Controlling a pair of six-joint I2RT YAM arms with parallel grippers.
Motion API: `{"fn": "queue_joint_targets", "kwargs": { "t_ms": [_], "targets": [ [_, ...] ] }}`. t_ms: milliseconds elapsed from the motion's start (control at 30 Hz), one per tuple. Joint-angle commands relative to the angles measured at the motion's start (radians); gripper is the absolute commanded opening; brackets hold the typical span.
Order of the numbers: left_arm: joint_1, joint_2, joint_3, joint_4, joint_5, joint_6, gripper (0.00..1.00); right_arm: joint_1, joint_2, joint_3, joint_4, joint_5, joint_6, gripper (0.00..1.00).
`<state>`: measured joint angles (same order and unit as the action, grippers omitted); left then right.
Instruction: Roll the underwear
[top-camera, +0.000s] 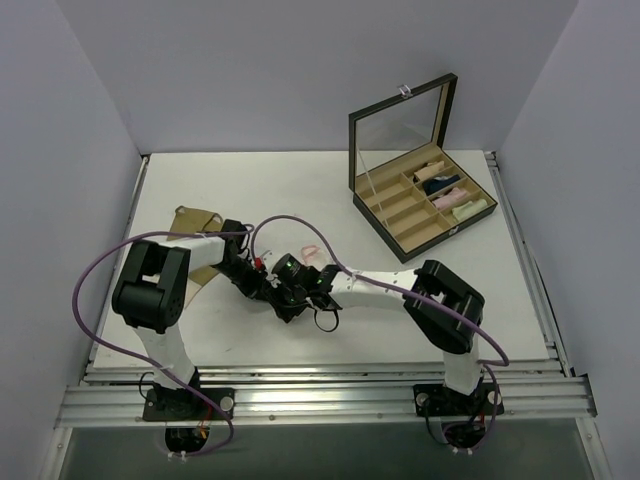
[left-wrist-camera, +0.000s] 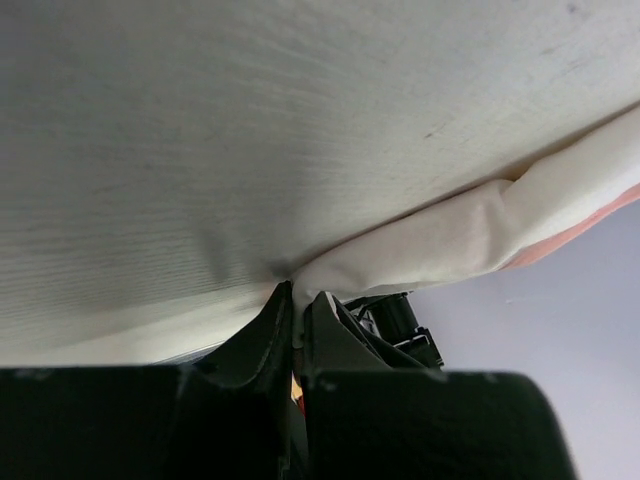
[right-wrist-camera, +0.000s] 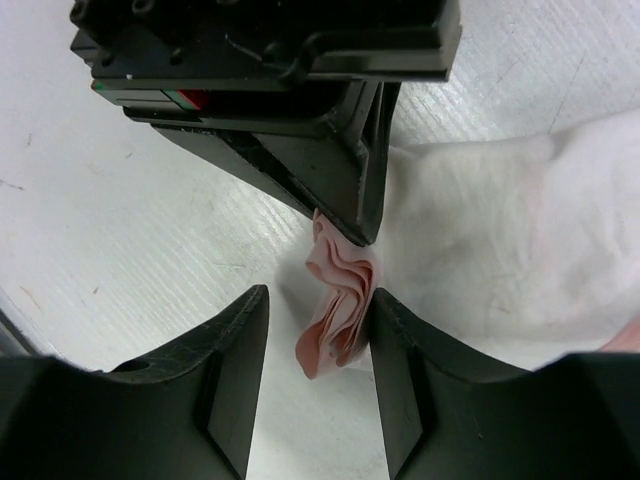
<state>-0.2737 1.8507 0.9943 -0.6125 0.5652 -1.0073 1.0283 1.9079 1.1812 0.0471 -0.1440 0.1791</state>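
Overhead and wrist views of two arms meeting over the middle of the white tabletop (top-camera: 300, 190). The left gripper (left-wrist-camera: 298, 300) is closed tightly on an edge of the white underwear (right-wrist-camera: 480, 230), its two dark fingers pressed together with a thin fold of cloth pinched between their tips. From that pinch point the cloth runs off to the right as a soft, loosely bunched band lying on the tabletop. The right gripper (right-wrist-camera: 320, 305) faces the left one tip to tip with its fingers apart. A crumpled fold of the pink edging (right-wrist-camera: 340, 310) sits in the gap between them, close against the inner face of the finger on the right side of the wrist view. The fingers do not clamp the fold. The bulk of the white underwear lies just beyond both grippers. The tan underwear (top-camera: 195, 225) lies flat on the tabletop to the left, partly hidden under the left arm and well apart from the white one. A dark compartment box (top-camera: 378, 228) stands at the far right with its lid (top-camera: 400, 125) raised, and several small cloth rolls (top-camera: 445, 190) occupy its right-hand compartments.
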Motion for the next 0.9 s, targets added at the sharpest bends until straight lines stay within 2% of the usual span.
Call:
{"fn": "queue_joint_targets", "kwargs": {
  "t_ms": [0,200,233,267,333,367,400,433,467,567,667,867],
  "targets": [
    [-0.002,0.013,0.049,-0.059,0.001,0.026,0.02,0.006,-0.004,0.017,-0.012,0.122,-0.039,0.39],
    [0.001,0.019,0.067,-0.073,0.010,0.024,0.02,0.009,0.017,0.006,-0.010,0.127,-0.070,0.18],
    [0.001,0.018,0.070,-0.072,0.013,0.024,0.02,0.006,0.017,0.005,-0.010,0.117,-0.067,0.06],
    [0.001,0.016,0.072,-0.072,0.013,0.030,0.04,0.004,0.017,0.003,-0.004,0.103,-0.063,0.01],
    [0.004,0.012,0.096,-0.085,0.004,0.048,0.16,-0.011,0.017,-0.003,0.008,0.061,-0.032,0.00],
    [0.007,0.008,0.108,-0.113,-0.026,0.087,0.28,-0.032,0.013,-0.006,0.016,0.000,-0.018,0.00],
    [0.016,-0.005,0.122,-0.136,-0.057,0.108,0.34,-0.043,0.005,-0.006,0.017,-0.034,0.015,0.00],
    [0.021,-0.014,0.142,-0.166,-0.088,0.143,0.47,-0.054,-0.003,-0.009,0.020,-0.067,0.035,0.00],
    [0.027,-0.027,0.147,-0.173,-0.132,0.157,0.51,-0.082,-0.007,-0.014,0.028,-0.145,0.057,0.00],
    [0.054,-0.085,0.139,-0.158,-0.182,0.209,0.59,-0.146,-0.018,-0.038,0.065,-0.305,0.140,0.00],
    [0.064,-0.140,0.112,-0.115,-0.200,0.251,0.62,-0.189,-0.007,-0.049,0.097,-0.383,0.194,0.00],
    [0.061,-0.246,-0.055,0.135,-0.064,0.256,0.62,-0.258,0.066,-0.038,0.149,-0.512,0.255,0.00]
  ]
}}
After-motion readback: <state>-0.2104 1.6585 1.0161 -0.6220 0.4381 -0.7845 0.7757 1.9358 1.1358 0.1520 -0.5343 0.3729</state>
